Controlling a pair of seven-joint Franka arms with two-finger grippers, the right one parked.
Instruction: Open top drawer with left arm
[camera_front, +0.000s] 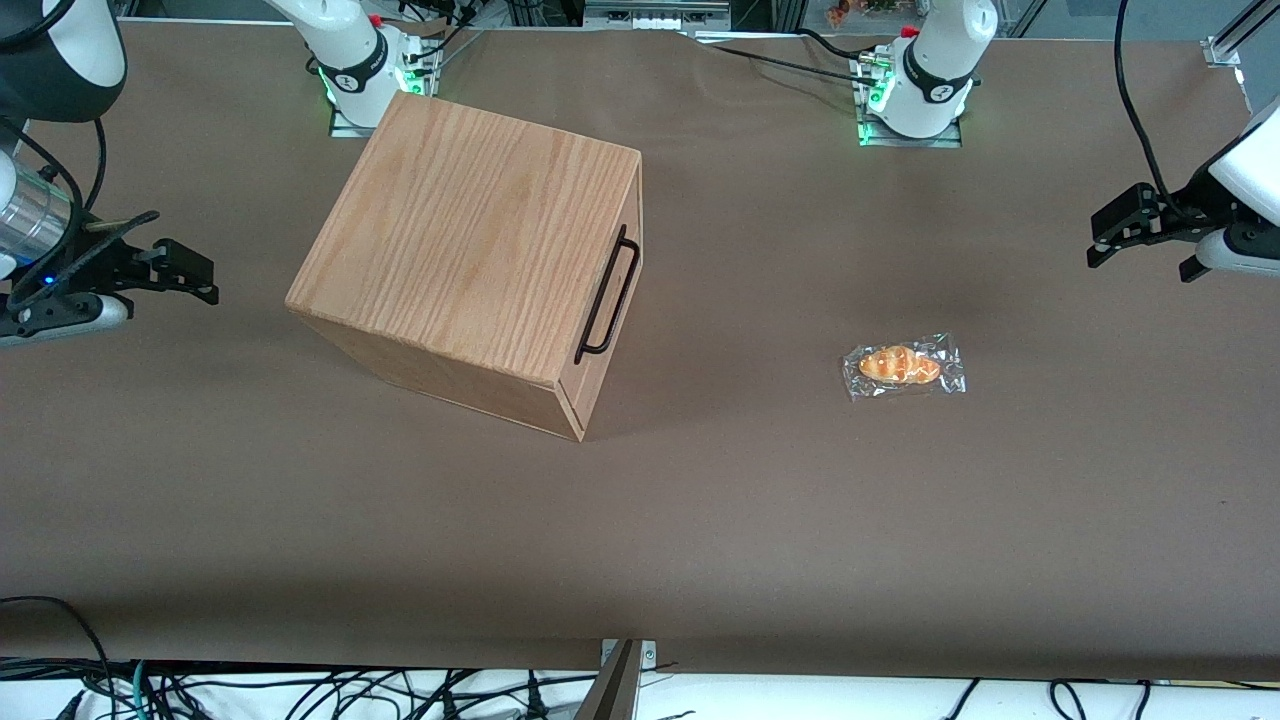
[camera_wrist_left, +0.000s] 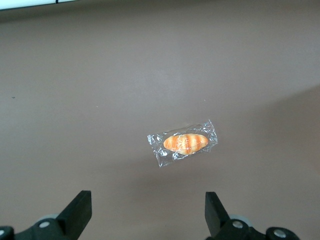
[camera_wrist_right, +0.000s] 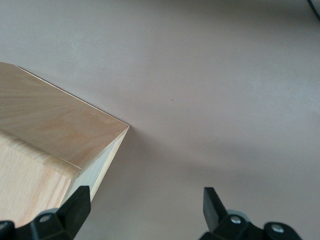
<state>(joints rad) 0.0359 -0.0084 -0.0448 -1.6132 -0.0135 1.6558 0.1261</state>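
The top drawer (camera_front: 606, 290) sits shut in the oak-grain cabinet (camera_front: 470, 245), its black handle (camera_front: 608, 296) facing the working arm's end of the worktop (camera_front: 700, 520). A wrapped bun (camera_front: 903, 366) lies between. The left gripper (camera_front: 1140, 240) hovers well apart from the handle, fingers (camera_wrist_left: 79, 210) spread wide, holding nothing.

The left arm (camera_front: 1245, 175) holds its pincer (camera_front: 1100, 240) spread wide, above the table.

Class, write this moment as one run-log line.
stage: approach not begun | hand: open, at working arm's table end, off to the side of wrapped bread | top drawer: shut | handle: untouched
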